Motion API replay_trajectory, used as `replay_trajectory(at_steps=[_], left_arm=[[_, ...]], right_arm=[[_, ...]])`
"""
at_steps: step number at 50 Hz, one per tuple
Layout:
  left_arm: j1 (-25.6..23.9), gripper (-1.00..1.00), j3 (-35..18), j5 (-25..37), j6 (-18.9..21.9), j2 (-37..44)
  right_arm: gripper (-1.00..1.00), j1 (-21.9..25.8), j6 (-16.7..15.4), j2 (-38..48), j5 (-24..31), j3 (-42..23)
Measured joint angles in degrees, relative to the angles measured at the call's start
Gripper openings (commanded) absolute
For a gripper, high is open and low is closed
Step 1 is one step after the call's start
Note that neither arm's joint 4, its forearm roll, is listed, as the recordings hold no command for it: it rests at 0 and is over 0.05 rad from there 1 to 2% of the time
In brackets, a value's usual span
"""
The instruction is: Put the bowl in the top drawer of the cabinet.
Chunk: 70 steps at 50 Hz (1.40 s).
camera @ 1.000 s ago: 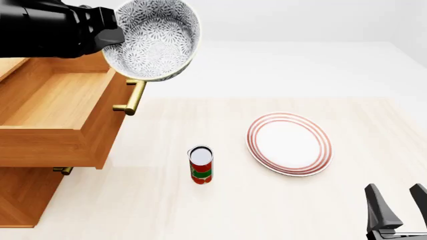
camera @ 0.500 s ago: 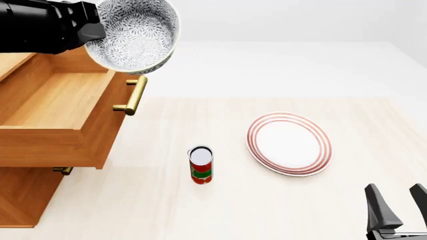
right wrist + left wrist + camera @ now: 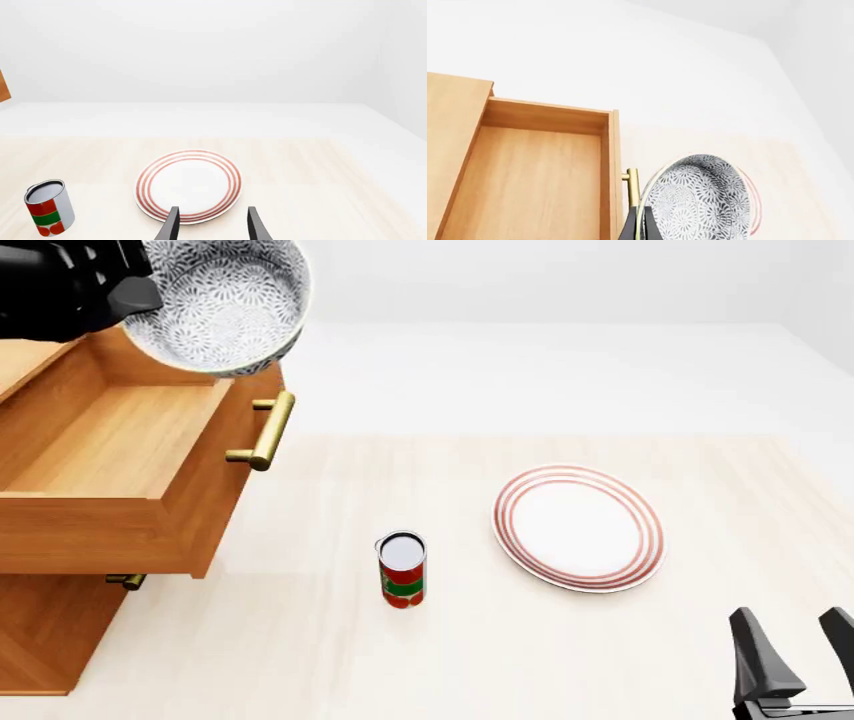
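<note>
Across the whole field, a pale wood-grain table (image 3: 400, 660) runs forward to a plain white floor and white walls; lighting is even, with soft shadows only. Count: one bowl (image 3: 220, 302), one plate (image 3: 579, 527) with red rings, one can (image 3: 402, 569) with a red and green label, one cabinet (image 3: 40, 630) at the table's left side. Two brass handles visible: the bar on the top drawer (image 3: 114, 465) and the end of a lower one peeking out beneath it. Top drawer is pulled out, its wooden floor bare. My left gripper (image 3: 640, 227) is clamped on the bowl's rim, one finger inside and one outside as the left wrist view shows; the bowl is tilted, its mouth turned toward the front camera. In the front view it hangs in the air over the drawer's far right corner, above the front panel and bar handle, not touching the wood. Whether its centre lies over the drawer cavity I cannot tell. My right gripper (image 3: 795, 655) sits low at the table's near right, fingers spread apart with nothing between them; the right wrist view shows the plate just beyond the tips. The can stands upright left of the plate, apart from it.
</note>
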Motion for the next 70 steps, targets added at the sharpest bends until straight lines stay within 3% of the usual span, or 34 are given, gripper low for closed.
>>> replay_trajectory(at_steps=[70], left_arm=[[15.8,-1.00,-2.0,3.7,4.1,-1.0]], right_arm=[[1.00,0.0,0.0,0.0,0.0,0.0]])
